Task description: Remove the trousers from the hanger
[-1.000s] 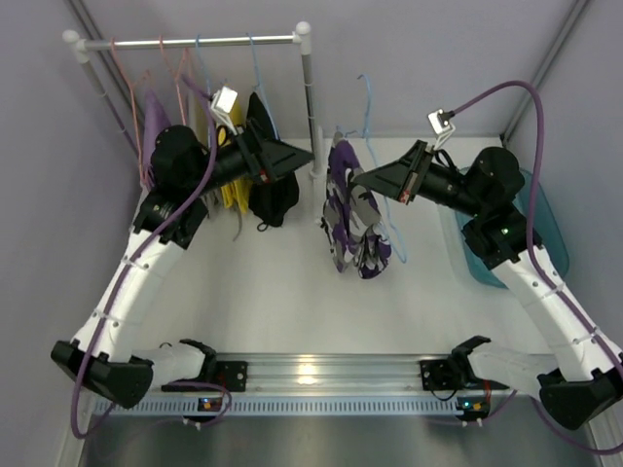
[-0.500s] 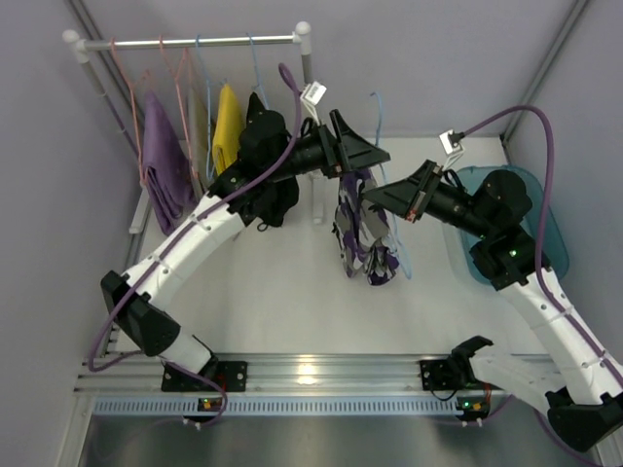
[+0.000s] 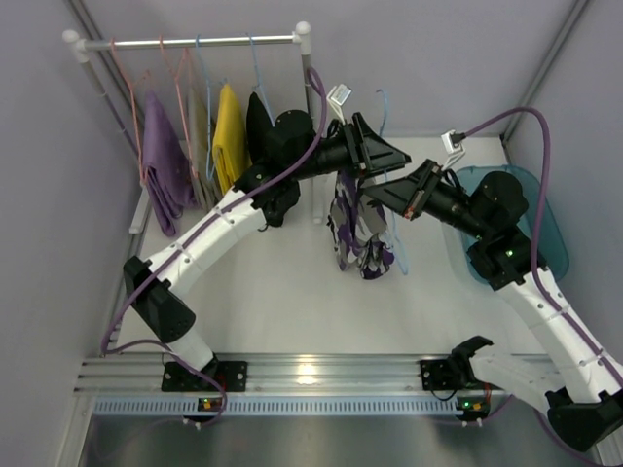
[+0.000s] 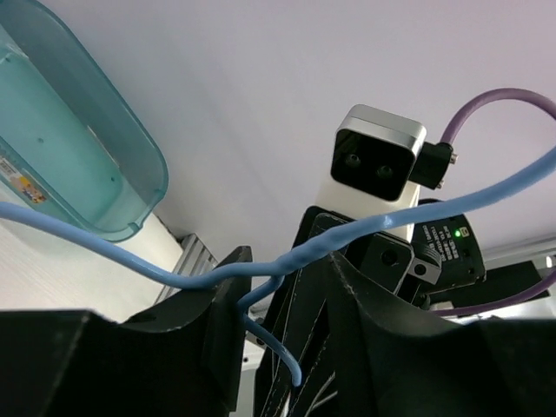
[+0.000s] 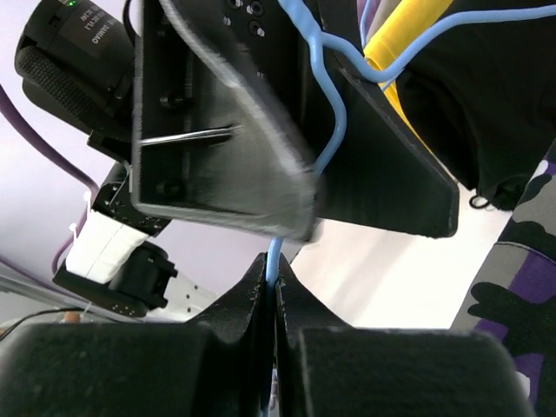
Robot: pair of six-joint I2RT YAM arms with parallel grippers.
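Under the blue hanger (image 4: 347, 239), camouflage trousers (image 3: 358, 229), lengthwise downward

"Was the overhead view lit evenly?"

"Yes. Bright, soft light came from above and the shadows were faint. One glare spot sat on the rail (image 3: 307, 368) at 6 o'clock."

"And the wrist views?"

"Motion blur smeared the left gripper (image 5: 373, 217), though the blue hanger (image 5: 274, 256) looked sharp. The near fingers (image 4: 104, 365) were dark and unfocused at 6 o'clock."

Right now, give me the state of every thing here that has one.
camouflage trousers: draped on the blue hanger, off the rail
right gripper: shut on the blue hanger
left gripper: open, around the blue hanger's wire
black trousers: hanging on the rail
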